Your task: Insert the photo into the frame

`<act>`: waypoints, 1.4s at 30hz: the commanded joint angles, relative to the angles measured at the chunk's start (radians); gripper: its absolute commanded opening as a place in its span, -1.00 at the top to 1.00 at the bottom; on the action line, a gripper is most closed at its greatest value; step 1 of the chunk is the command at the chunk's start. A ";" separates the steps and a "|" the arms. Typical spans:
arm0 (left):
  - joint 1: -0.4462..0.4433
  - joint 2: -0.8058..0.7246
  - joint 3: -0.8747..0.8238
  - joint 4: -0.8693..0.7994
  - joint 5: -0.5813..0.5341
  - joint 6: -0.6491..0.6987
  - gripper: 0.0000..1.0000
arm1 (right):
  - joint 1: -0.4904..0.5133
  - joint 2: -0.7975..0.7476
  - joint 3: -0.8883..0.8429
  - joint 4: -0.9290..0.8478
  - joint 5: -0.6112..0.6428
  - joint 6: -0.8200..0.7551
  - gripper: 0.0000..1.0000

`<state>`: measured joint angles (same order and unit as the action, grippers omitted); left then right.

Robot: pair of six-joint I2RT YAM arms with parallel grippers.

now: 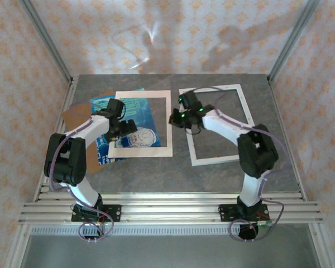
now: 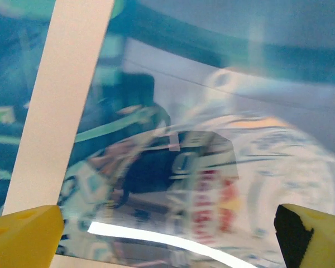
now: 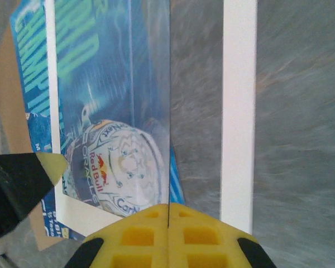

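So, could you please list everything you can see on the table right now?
photo: one, teal-blue, left of centre, under the mat
mat: one, cream, lying on the photo
clear sheet: one, transparent, over the photo
backing board: one, brown, beneath the photo, sticking out left
frame: one, white, flat on the right, apart from the mat
table: one, grey
left end effector: one, yellow pads, open above the photo
right end effector: one, yellow pads, apparently shut on the clear sheet's edge
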<state>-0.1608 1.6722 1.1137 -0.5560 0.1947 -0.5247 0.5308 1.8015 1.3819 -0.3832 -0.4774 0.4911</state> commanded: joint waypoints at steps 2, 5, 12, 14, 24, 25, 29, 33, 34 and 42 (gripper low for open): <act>-0.102 -0.043 0.143 -0.099 -0.036 0.019 -0.97 | -0.130 -0.152 0.141 -0.338 0.074 -0.186 1.00; -0.173 -0.025 0.203 -0.086 -0.052 -0.004 -0.97 | -0.236 -0.234 0.189 -0.461 0.114 -0.242 1.00; -0.330 0.123 0.341 -0.028 -0.076 -0.076 -0.95 | -0.532 -0.472 0.183 -0.474 0.124 -0.249 1.00; -0.376 0.188 0.401 -0.033 -0.079 -0.092 -0.94 | -0.586 -0.502 0.192 -0.467 0.119 -0.262 1.00; -0.547 0.523 0.707 -0.108 -0.102 -0.172 -0.92 | -0.680 -0.454 0.321 -0.490 0.062 -0.286 1.00; -0.549 0.546 0.730 -0.120 -0.102 -0.179 -0.92 | -0.682 -0.451 0.330 -0.491 0.058 -0.287 1.00; -0.560 0.625 0.827 -0.171 -0.130 -0.181 -0.89 | -0.681 -0.444 0.357 -0.499 0.042 -0.289 1.00; -0.560 0.658 0.859 -0.213 -0.141 -0.167 -0.67 | -0.681 -0.451 0.362 -0.484 0.019 -0.267 1.00; -0.560 0.657 0.853 -0.214 -0.144 -0.165 -0.64 | -0.681 -0.450 0.365 -0.475 -0.002 -0.260 1.00; -0.550 0.618 0.759 -0.204 -0.164 -0.133 -0.24 | -0.678 -0.436 0.367 -0.381 -0.193 -0.168 1.00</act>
<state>-0.7242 2.3196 1.9095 -0.7136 0.0734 -0.6731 -0.1471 1.3693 1.7096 -0.8471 -0.5838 0.2871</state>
